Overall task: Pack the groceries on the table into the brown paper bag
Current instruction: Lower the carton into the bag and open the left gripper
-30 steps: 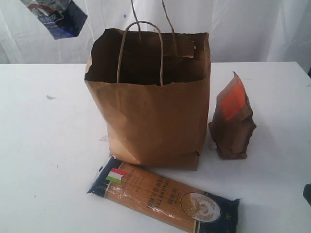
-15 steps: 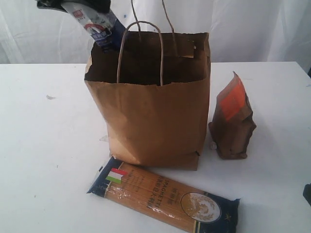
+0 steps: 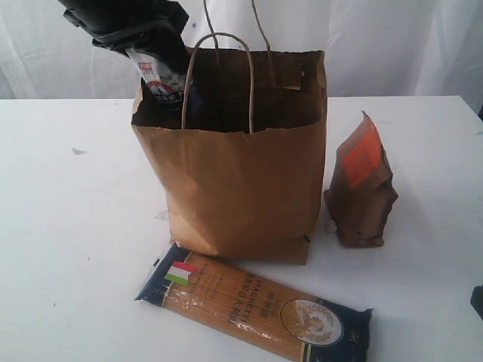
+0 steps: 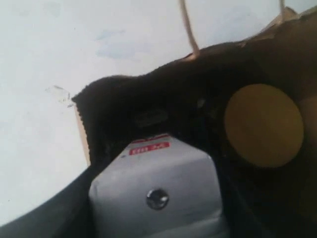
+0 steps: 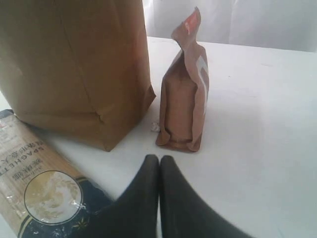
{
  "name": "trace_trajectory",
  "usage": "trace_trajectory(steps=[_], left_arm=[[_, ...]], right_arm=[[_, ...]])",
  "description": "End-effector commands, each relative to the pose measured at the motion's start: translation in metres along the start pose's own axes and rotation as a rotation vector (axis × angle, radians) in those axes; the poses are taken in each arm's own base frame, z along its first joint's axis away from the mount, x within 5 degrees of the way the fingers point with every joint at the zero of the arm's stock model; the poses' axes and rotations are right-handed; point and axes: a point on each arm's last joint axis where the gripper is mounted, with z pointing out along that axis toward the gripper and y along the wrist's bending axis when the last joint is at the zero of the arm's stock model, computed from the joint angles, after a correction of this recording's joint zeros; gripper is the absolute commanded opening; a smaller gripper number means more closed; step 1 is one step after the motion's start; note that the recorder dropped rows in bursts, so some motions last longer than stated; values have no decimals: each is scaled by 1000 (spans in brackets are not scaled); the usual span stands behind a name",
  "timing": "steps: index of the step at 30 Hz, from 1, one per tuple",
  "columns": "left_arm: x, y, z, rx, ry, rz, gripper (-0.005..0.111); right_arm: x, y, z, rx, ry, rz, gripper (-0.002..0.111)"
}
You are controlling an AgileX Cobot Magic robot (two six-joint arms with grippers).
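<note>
My left gripper (image 3: pixel 151 56) is shut on the small milk carton (image 3: pixel 162 75), holding it over the left rim of the brown paper bag (image 3: pixel 241 188), its lower end inside the mouth. From the left wrist the carton (image 4: pixel 156 191) fills the foreground above the dark bag interior, where a gold jar lid (image 4: pixel 263 125) shows. The spaghetti pack (image 3: pixel 253 305) lies flat in front of the bag. The brown-orange pouch (image 3: pixel 361 185) stands upright right of the bag. My right gripper (image 5: pixel 159 161) hangs shut and empty above the table (image 3: pixel 68 226), short of the pouch (image 5: pixel 183 101).
A tiny foil-wrapped ball (image 5: pixel 155 127) lies at the pouch's foot beside the bag's corner (image 5: pixel 106 144). The bag's twisted handles (image 3: pixel 219 79) stand up over its opening. White curtain hangs behind the table.
My left gripper has come down and rightward with the milk carton, from high at the upper left to the bag's left rim. The right gripper and the other groceries have not moved.
</note>
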Motion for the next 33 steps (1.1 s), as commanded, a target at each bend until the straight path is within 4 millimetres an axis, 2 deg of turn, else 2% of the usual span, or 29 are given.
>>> trace_trajectory(steps=[1, 5, 12, 21, 23, 25, 27, 30, 31, 33], left_arm=[[-1, -2, 10, 19, 31, -7, 0], [0, 1, 23, 27, 59, -18, 0], [2, -8, 47, 9, 115, 39, 0], [7, -9, 52, -63, 178, 96, 2], [8, -9, 52, -60, 185, 94, 13], [8, -10, 52, -54, 185, 87, 31], [8, -10, 52, -54, 185, 85, 57], [8, -11, 52, -45, 184, 80, 89], [8, -11, 52, -42, 183, 78, 95], [8, -11, 51, -40, 180, 78, 98]], right_arm=[[0, 0, 0, 5, -12, -9, 0], [0, 0, 0, 5, -12, -9, 0], [0, 0, 0, 5, -12, -9, 0], [0, 0, 0, 5, -12, -9, 0], [0, 0, 0, 5, -12, -9, 0], [0, 0, 0, 5, -12, -9, 0], [0, 0, 0, 5, -12, 4, 0], [0, 0, 0, 5, -12, 9, 0], [0, 0, 0, 5, -12, 9, 0], [0, 0, 0, 5, -12, 9, 0]])
